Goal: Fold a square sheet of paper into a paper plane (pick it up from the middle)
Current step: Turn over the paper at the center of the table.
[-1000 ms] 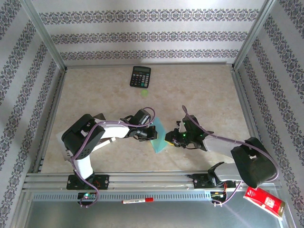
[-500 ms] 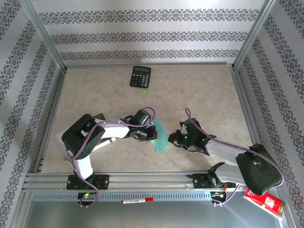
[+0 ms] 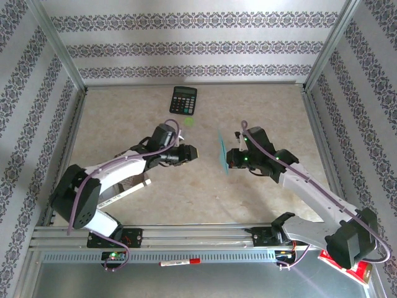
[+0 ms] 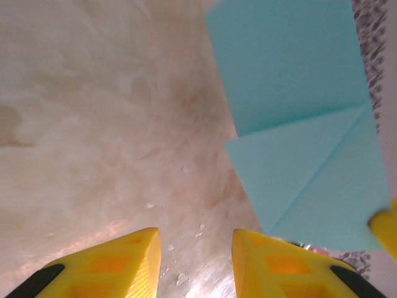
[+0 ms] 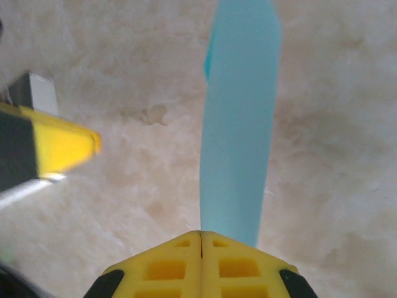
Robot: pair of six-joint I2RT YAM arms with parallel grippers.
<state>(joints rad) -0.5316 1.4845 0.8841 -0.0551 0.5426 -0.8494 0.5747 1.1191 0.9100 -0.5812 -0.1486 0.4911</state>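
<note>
From above, the light-cyan paper stands edge-on at centre, long axis 12-to-6, pinched by the right gripper. The left gripper sits apart at its 9. The calculator lies at 11 o'clock — print too small to read. Left wrist: jaws spread, creased paper at 1 o'clock. Right wrist: jaws pressed together on the paper — it points toward 12.

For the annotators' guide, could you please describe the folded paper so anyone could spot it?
On the beige table, look mid-table, nearer than the black calculator. The folded paper is held on edge by the right end effector, the one light-cyan thing there.
</note>
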